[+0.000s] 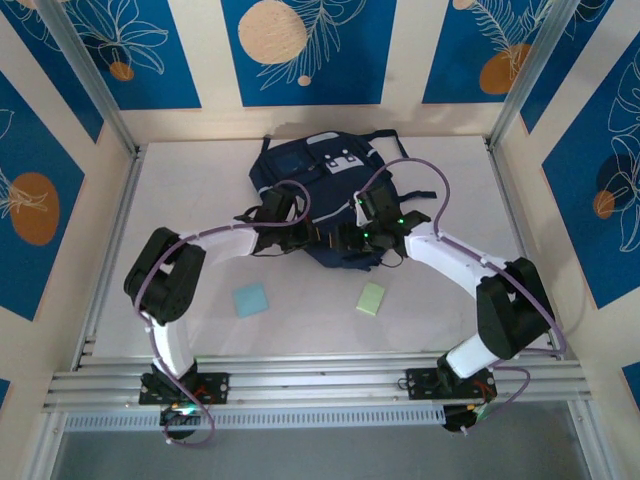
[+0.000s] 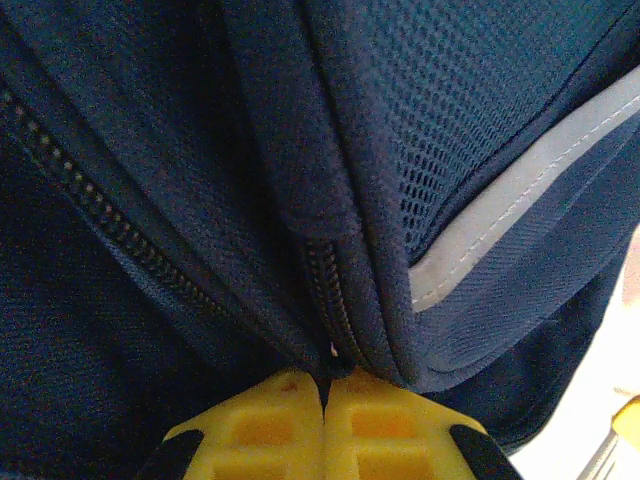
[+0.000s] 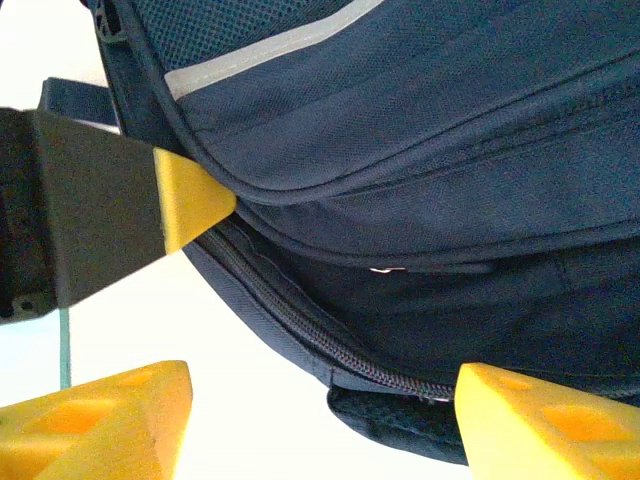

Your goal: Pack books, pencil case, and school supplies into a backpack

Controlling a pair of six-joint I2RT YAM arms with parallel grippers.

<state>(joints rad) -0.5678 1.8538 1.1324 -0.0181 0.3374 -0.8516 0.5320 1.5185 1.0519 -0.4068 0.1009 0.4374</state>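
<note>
White table, enclosed by cream walls with blue floral panels. Navy backpack, pale-striped, lies far-centre. Left gripper is closed tight at its zipper seam. Right gripper stands wide, straddling its edge, gripping nothing.

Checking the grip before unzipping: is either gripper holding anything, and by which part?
Left gripper is shut on the backpack at its zipper seam; right gripper is open, holding nothing.

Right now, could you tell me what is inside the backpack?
Its inside is hidden: the backpack fabric covers it, and the zippers seen look closed. The blue pad and green pad lie outside.
</note>
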